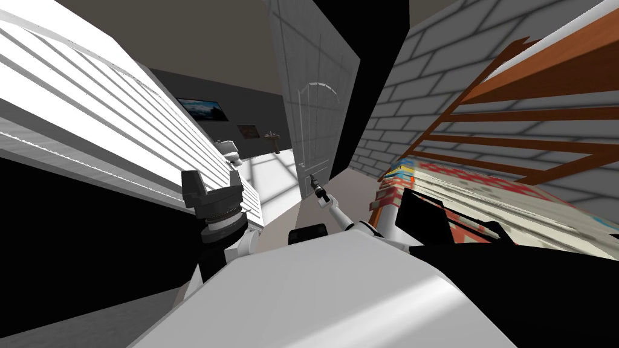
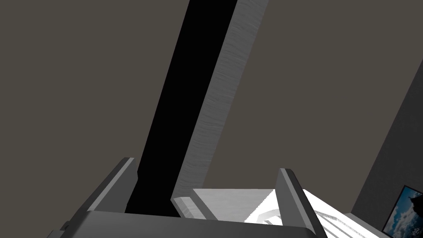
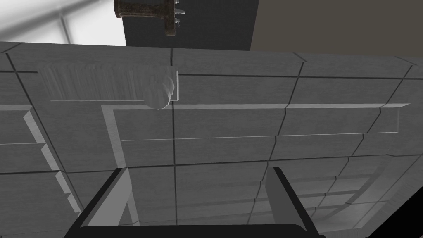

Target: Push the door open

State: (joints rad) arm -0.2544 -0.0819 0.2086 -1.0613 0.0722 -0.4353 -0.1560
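A grey panelled door (image 1: 314, 115) stands ajar ahead of me, and a lit room shows past its left edge. My right gripper (image 1: 313, 180) reaches out to the door's lower face. In the right wrist view the door (image 3: 231, 124) is close in front of the right gripper (image 3: 198, 194), which is open with nothing between its fingers. The round grey knob (image 3: 159, 96) sits beyond the fingertips, near the door's free edge. My left gripper (image 1: 213, 181) is raised at my left side, away from the door. It is also open and empty in its own wrist view (image 2: 206, 186).
A grey brick wall (image 1: 411, 90) runs along the right. In front of it, a brown wooden bunk-bed frame (image 1: 520, 115) stands over colourful bedding (image 1: 435, 181). A white slatted surface (image 1: 109, 109) is close on my left. A black area (image 1: 381, 72) lies right of the door.
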